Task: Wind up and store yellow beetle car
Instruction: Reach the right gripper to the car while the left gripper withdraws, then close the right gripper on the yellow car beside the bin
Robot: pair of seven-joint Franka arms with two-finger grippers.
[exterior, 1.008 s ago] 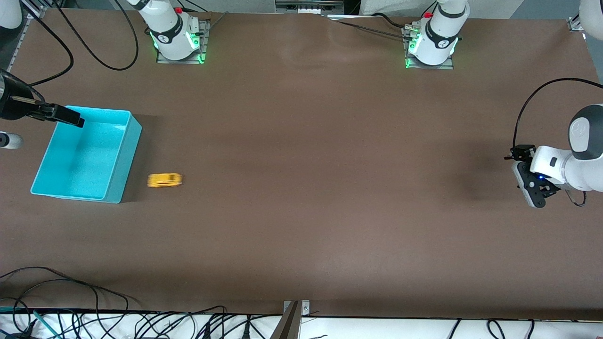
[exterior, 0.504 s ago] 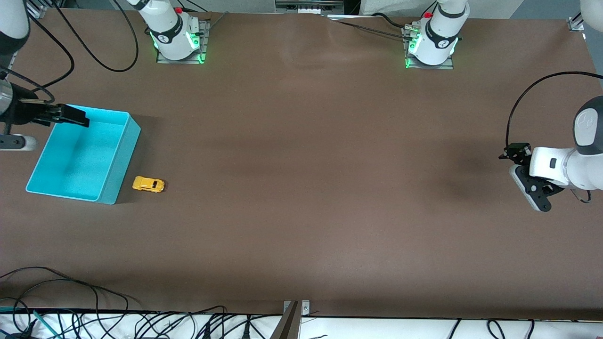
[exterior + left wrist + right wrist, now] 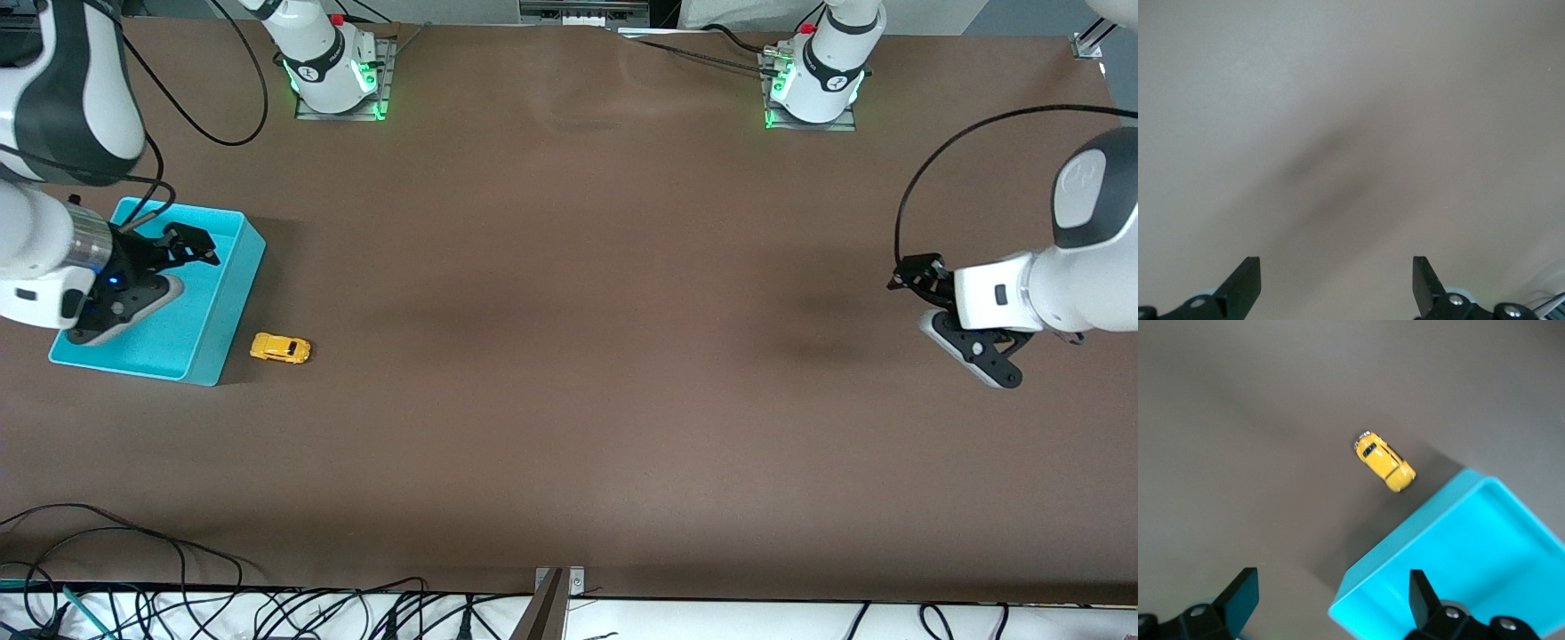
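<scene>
**Car on the desk beside the bin, both tools empty**

The car [image 3: 281,348] [image 3: 1384,461] rests on its wheels on the brown desk [image 3: 569,356], just beside the turquoise bin [image 3: 227,307] [image 3: 1405,593] near the desk's edge at the right arm's end. The right tool [image 3: 147,271] [image 3: 1331,603] hangs over the bin, fingers spread wide, holding nothing. The left tool [image 3: 947,324] [image 3: 1337,283], also wide open and empty, hangs over bare desk near the edge at the left arm's end. Nothing lies between car and bin.

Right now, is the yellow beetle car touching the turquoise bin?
Apart. The right wrist view shows bare table between the yellow beetle car and the turquoise bin; the front view shows the same gap beside the bin's wall.
</scene>
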